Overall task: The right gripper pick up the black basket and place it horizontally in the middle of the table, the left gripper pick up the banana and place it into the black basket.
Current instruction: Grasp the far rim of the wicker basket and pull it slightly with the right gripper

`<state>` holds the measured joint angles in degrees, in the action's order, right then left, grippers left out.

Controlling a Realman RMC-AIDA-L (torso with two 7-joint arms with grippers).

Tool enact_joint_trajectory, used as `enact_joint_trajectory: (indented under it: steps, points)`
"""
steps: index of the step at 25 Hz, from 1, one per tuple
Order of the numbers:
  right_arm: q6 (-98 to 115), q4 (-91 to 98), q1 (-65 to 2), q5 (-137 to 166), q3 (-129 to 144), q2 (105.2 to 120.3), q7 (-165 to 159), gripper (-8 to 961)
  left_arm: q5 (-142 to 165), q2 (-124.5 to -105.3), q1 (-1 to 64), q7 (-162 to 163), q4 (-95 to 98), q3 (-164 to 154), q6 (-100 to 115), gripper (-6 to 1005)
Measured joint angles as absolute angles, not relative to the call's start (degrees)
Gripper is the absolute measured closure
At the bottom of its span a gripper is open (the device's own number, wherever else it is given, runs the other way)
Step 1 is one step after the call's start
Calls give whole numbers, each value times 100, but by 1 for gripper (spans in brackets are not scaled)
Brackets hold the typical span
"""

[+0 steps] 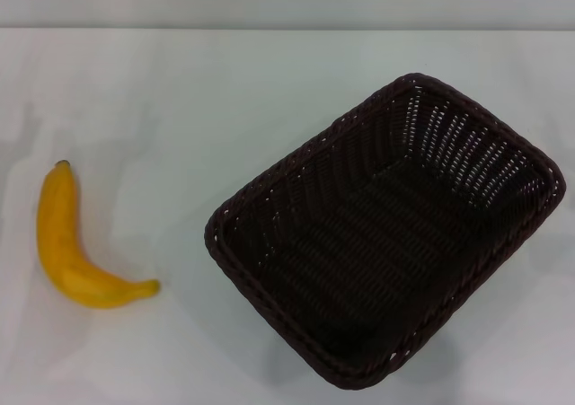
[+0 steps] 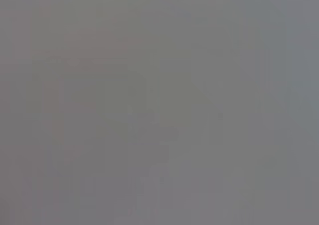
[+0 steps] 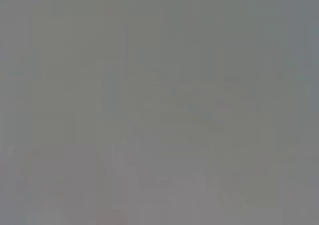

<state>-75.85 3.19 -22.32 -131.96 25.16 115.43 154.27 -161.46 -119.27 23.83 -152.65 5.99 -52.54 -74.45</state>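
Observation:
The black basket [image 1: 386, 234] is a large dark woven rectangle. It stands on the white table [image 1: 180, 109] at the right, turned at a slant, and it is empty. The banana [image 1: 67, 243] lies on the table at the left, curved, with its dark tip toward the back and its stem toward the basket. It is apart from the basket. Neither the left gripper nor the right gripper shows in the head view. Both wrist views show only a flat grey field with nothing to make out.
The table's far edge meets a pale wall along the top of the head view. A stretch of bare tabletop lies between the banana and the basket.

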Motion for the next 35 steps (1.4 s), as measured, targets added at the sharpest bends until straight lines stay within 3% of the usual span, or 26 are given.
enact_joint_trajectory:
  steps: [7, 14, 21, 29, 35]
  points:
    - [-6897, 1883, -1930, -13084, 4233, 11346, 13479, 101, -15661, -11887, 2176, -15151, 828, -5336, -7443, 124]
    - [-6350, 4427, -2059, -10527, 5358, 10613, 9397, 106, -15446, -11888, 1962, -15090, 938, -5334, -7494, 128]
    - [-7054, 6382, -2794, -7265, 5330, 10273, 5828, 112, -15324, -11888, 1897, -15080, 1099, -5324, -7515, 131]
    - [-9154, 6566, -4275, -4771, 4721, 10185, 4029, 118, -15331, -11883, 1957, -15029, 1100, -5306, -7460, 135]
    - [-10072, 6469, -4983, -3550, 4705, 10284, 3650, 123, -15321, -11884, 2033, -15005, 1099, -5326, -7471, 138]
